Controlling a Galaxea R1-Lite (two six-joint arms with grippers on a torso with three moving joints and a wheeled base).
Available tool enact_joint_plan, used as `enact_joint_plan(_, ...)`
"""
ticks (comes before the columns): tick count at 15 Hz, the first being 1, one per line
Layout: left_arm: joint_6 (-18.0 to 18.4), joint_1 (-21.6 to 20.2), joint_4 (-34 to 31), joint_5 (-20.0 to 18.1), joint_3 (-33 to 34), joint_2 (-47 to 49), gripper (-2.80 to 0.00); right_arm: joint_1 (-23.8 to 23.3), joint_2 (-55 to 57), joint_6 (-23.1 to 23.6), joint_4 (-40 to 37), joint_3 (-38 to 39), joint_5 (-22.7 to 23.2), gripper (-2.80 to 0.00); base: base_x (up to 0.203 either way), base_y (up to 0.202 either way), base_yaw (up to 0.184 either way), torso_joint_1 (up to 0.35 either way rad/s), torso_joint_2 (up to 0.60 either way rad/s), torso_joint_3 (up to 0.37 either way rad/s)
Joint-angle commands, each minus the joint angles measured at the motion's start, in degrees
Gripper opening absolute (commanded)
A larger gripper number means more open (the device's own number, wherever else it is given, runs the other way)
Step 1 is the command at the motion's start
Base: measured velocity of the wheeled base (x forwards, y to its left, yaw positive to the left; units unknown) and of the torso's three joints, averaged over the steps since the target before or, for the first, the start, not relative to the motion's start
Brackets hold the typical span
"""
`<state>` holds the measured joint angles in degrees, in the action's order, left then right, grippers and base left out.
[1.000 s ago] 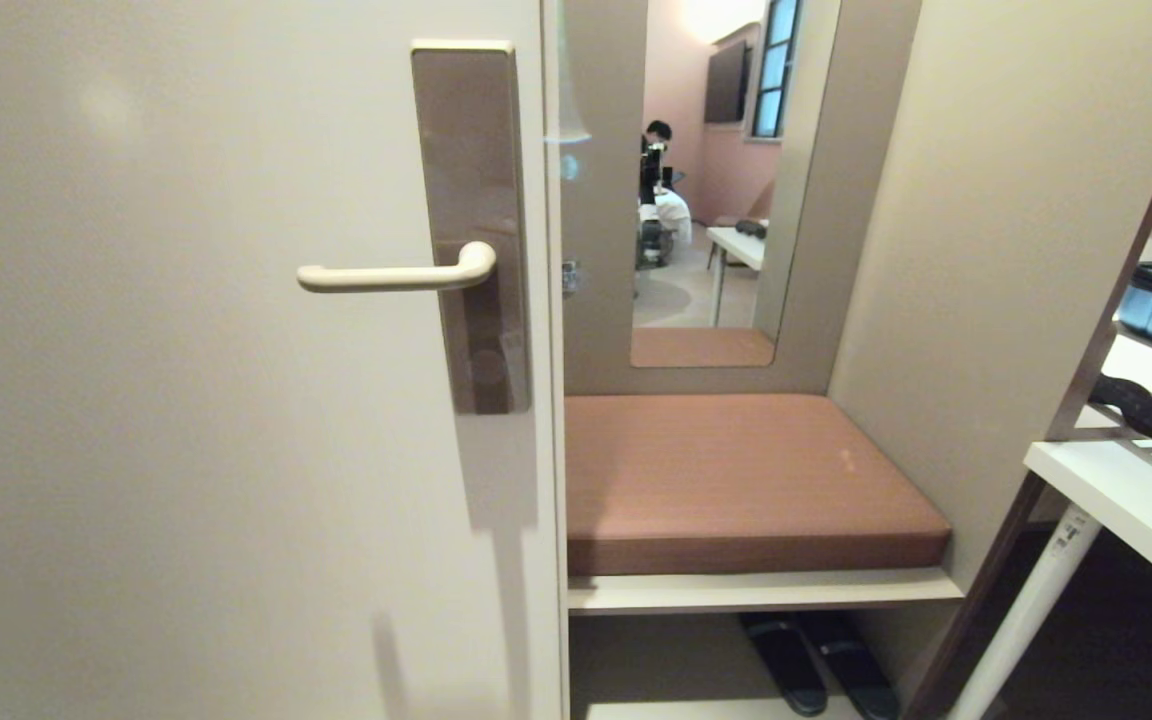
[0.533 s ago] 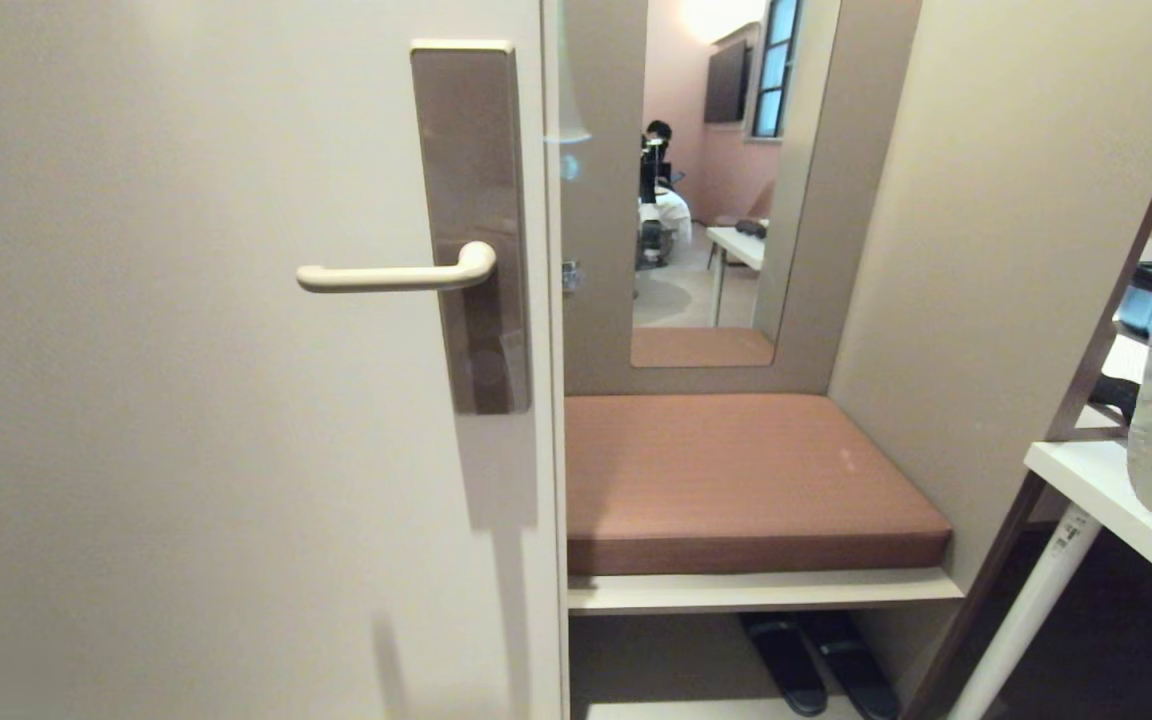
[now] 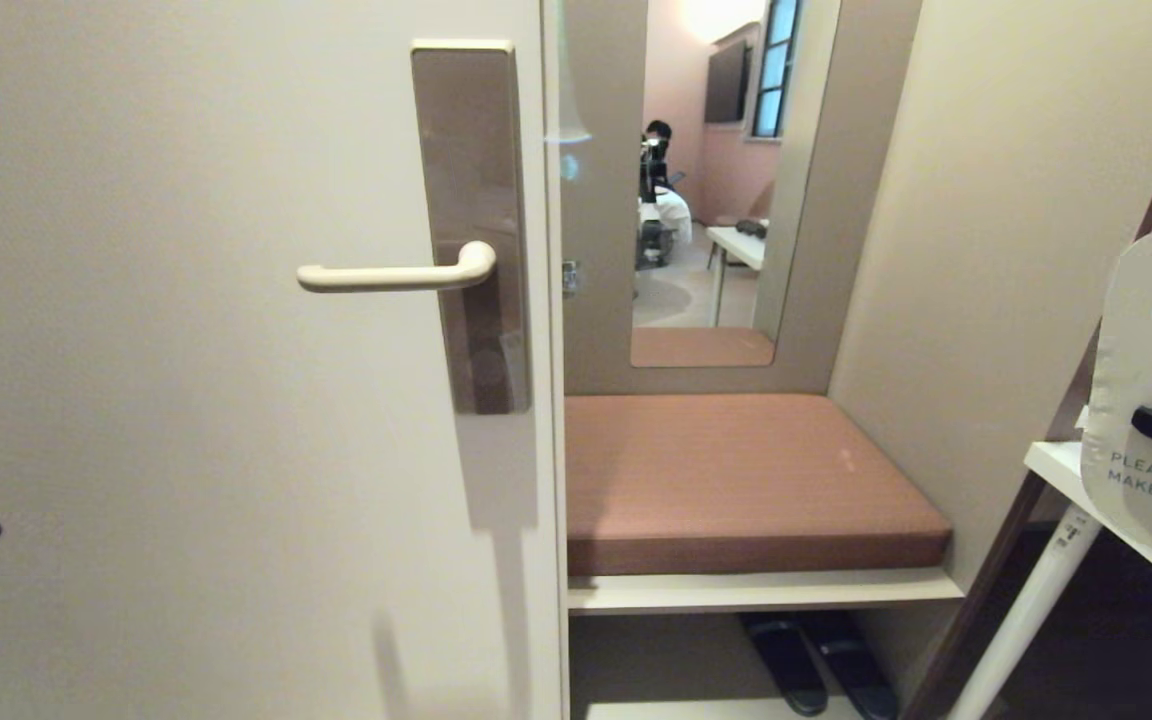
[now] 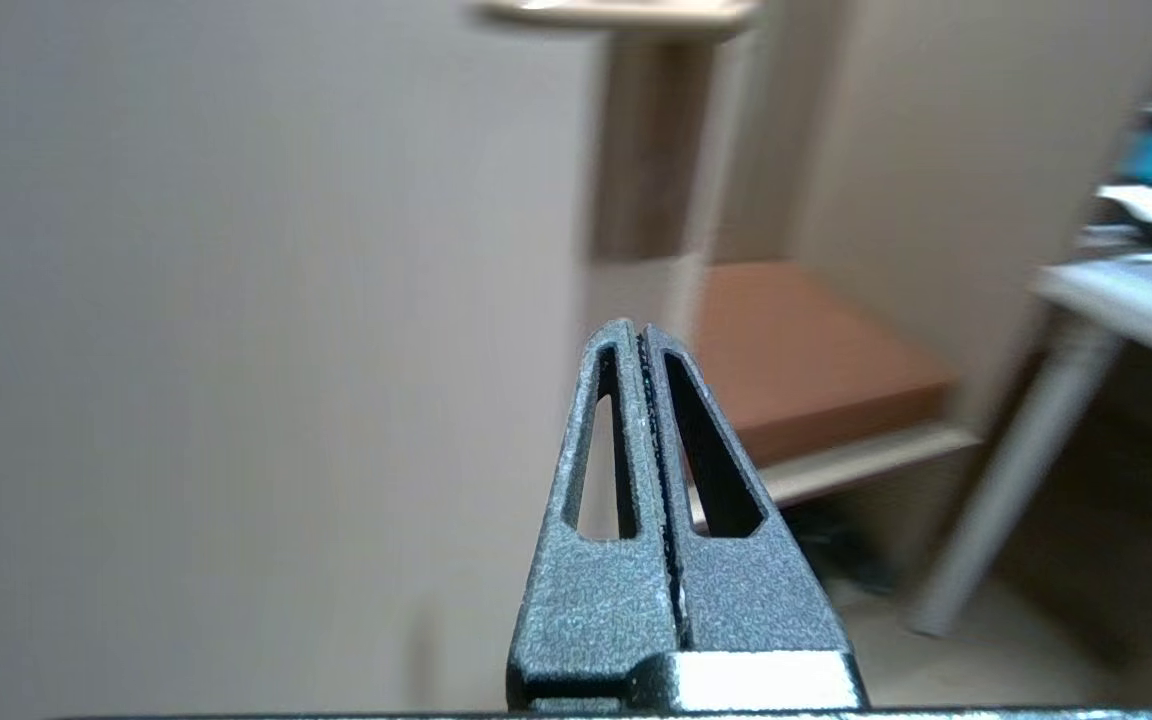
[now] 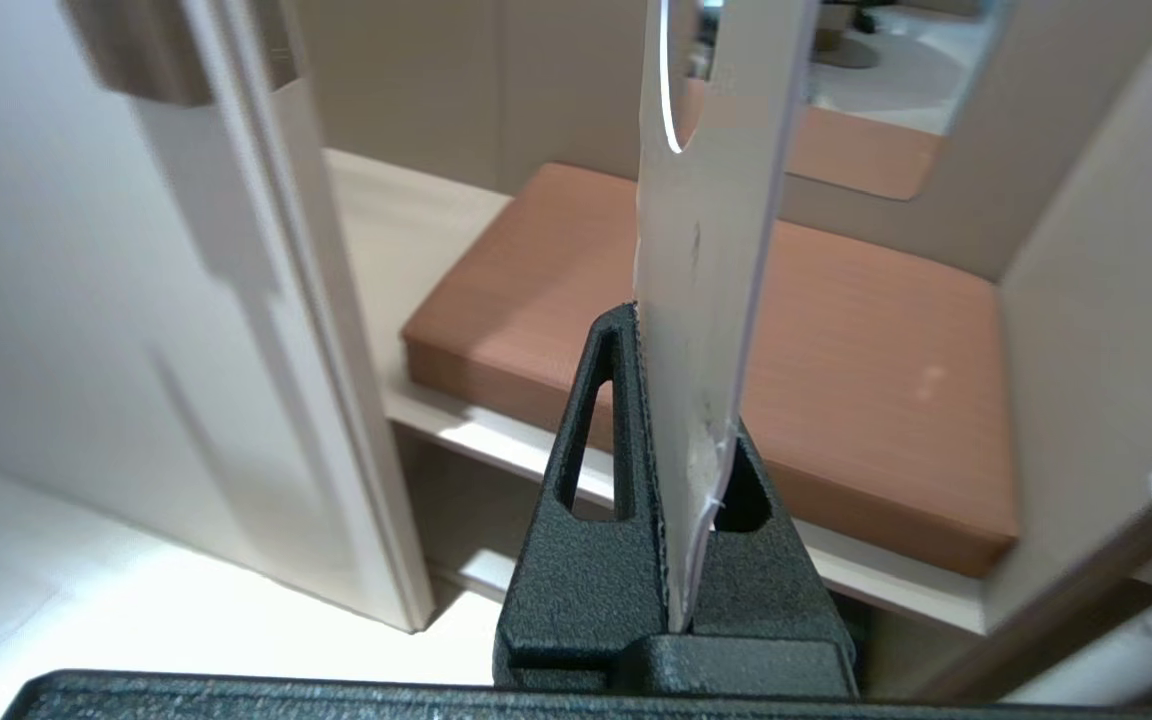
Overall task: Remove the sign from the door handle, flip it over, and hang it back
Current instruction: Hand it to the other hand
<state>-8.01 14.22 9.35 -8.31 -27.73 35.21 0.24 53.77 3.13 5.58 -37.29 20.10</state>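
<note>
Here the right gripper is held about level with its fingers pointing forward, pressed together on the lower end of the sign. In the head view the sign sits at the far right, well apart from the door handle, white face toward the camera, with "PLEASE MAKE UP" printed low on it and one dark finger lying across the card just above the words. It is a flat, thin card with rounded corners and an oval hole near its top; from the right wrist it shows almost edge-on, smooth and slightly glossy, its bottom corner a little bent between the fingers.

The left gripper enters low at the left edge of the head view, in front of the door. Its fingers are closed flat against each other with nothing between them. They are dark, grainy cast pieces, tapered, each with a long slot.

The door handle is a slim cream lever, round in section and curved at its end, bare, mounted on a tall brown metallic plate. The door is plain, matt and pale. Beyond it lies a flat brown cushion on a pale shelf.
</note>
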Motion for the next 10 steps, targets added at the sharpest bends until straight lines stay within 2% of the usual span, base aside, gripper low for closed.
enact_joint_plan(1,-1.54,3.24,0.97,-5.87,-5.01,9.84,-2.80,0.02,0.03,0.00,0.04,0.03,3.01,-2.80,0.000,0.000,0.000,0.000,0.00,0.000)
enact_joint_plan(3,-1.93,3.86,1.22,-12.77,-6.60,12.63,-2.80,0.02,0.03,-0.03,0.04,0.14,7.38,-2.80,0.000,0.000,0.000,0.000,0.00,0.000)
enact_joint_plan(5,-1.76,4.68,1.29,-16.26,-6.89,14.40,-2.80,0.02,0.10,0.09,0.04,0.18,11.99,-2.80,0.000,0.000,0.000,0.000,0.00,0.000)
enact_joint_plan(10,-0.97,12.12,2.52,-16.56,-6.55,17.14,-2.80,0.02,1.62,0.04,0.10,0.02,20.12,-2.80,0.000,0.000,0.000,0.000,0.00,0.000)
